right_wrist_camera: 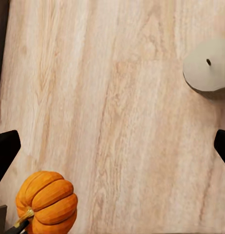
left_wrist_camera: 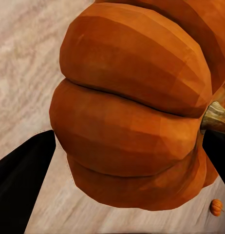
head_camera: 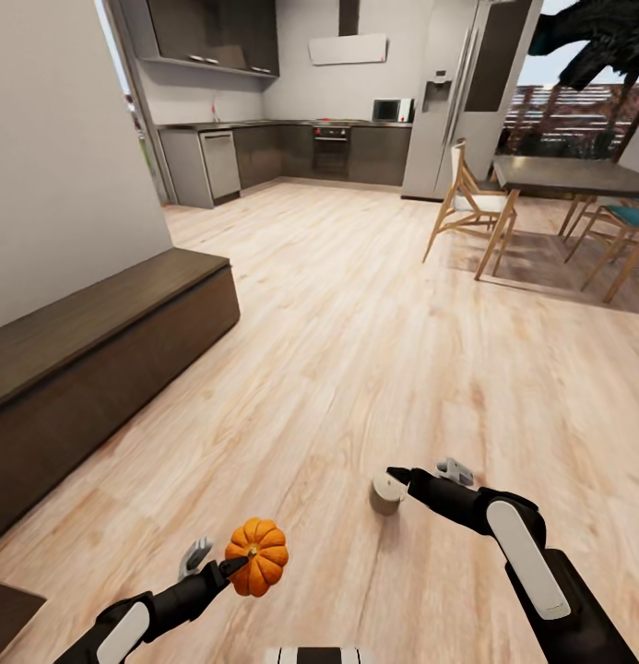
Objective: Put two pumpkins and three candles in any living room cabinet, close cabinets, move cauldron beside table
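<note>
My left claw (head_camera: 229,564) is clenched on a pumpkin (head_camera: 257,556), holding it above the wood floor (head_camera: 356,350). My right claw (head_camera: 428,475) hangs spread and holds nothing, just beside a candle (head_camera: 386,494) standing upright on the floor. The long dark cabinet (head_camera: 88,360) runs along the wall to my left, its fronts closed. In the left wrist view, a second pumpkin (left_wrist_camera: 216,207) lies far off on the floor.

I record an open-plan home: pale wood floor (head_camera: 356,304), a kitchen with dark cupboards (head_camera: 264,152), oven (head_camera: 330,148) and tall fridge (head_camera: 448,92), plus a dining table (head_camera: 568,175) with wooden chairs (head_camera: 467,207).
</note>
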